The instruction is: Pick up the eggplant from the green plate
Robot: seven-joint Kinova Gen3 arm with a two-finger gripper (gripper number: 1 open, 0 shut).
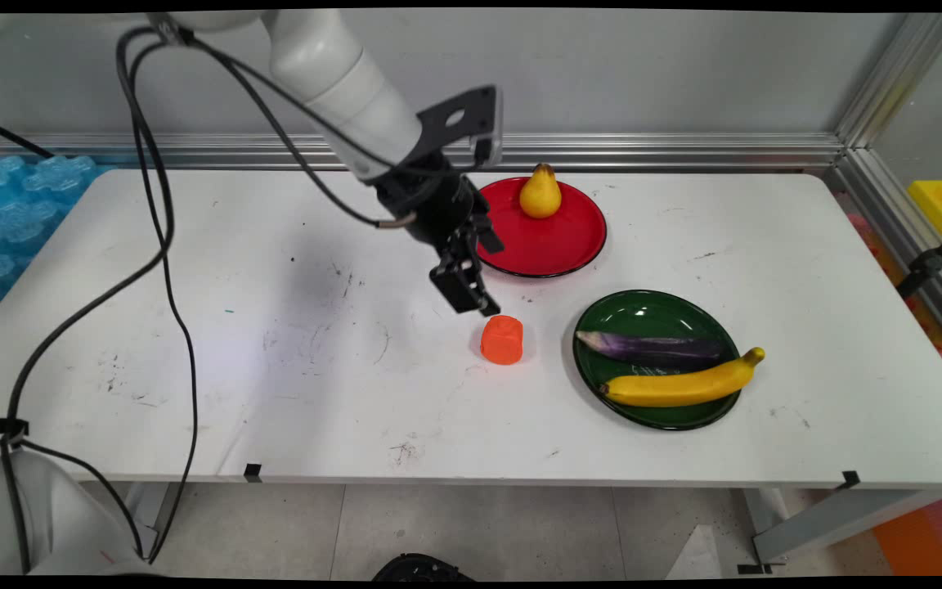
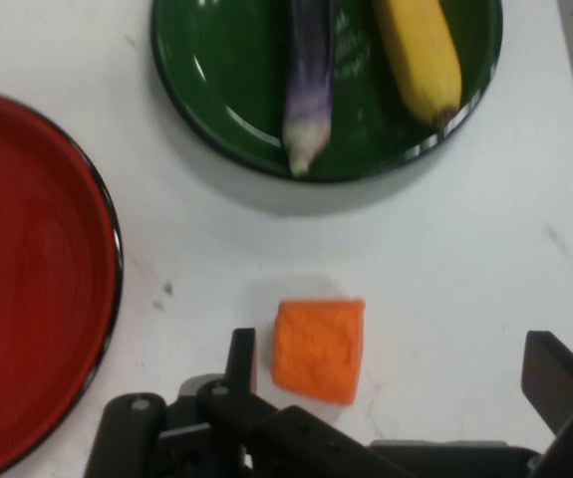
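An orange block [image 1: 502,339] lies on the white table between the two plates and the arm. My gripper [image 1: 471,294] hangs well above and to the left of it, tilted toward it. In the hand view the orange block [image 2: 318,349] sits between the two spread fingers [image 2: 242,360], so my gripper [image 2: 396,373] is open and holds nothing. The block rests on the table and the fingers do not touch it.
A red plate [image 1: 557,241] with a yellow pear [image 1: 540,193] stands behind the gripper. A green plate [image 1: 643,315] to the right holds a purple eggplant [image 1: 652,347] and a banana [image 1: 684,383]. Black cables [image 1: 164,245] hang at the left.
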